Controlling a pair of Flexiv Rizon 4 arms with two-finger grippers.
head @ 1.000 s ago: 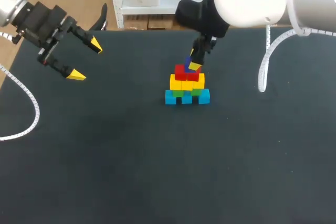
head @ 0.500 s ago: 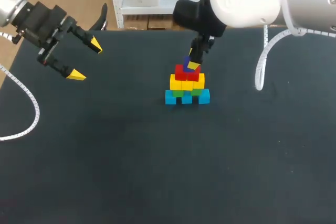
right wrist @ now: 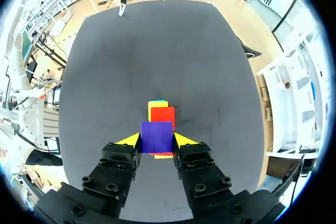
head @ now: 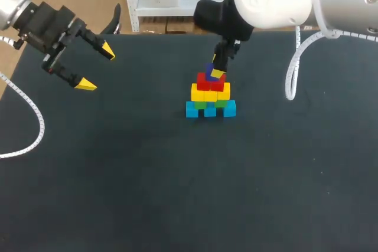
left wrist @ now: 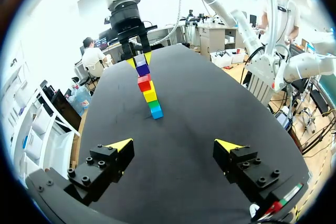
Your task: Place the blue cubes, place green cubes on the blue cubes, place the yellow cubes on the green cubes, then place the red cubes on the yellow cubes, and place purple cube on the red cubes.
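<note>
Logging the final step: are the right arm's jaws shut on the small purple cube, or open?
Shut on it: the right wrist view shows the right gripper touching the small purple cube from both sides.

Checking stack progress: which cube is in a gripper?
The purple cube, clamped by the right gripper over the red cubes; no other cube is gripped.
</note>
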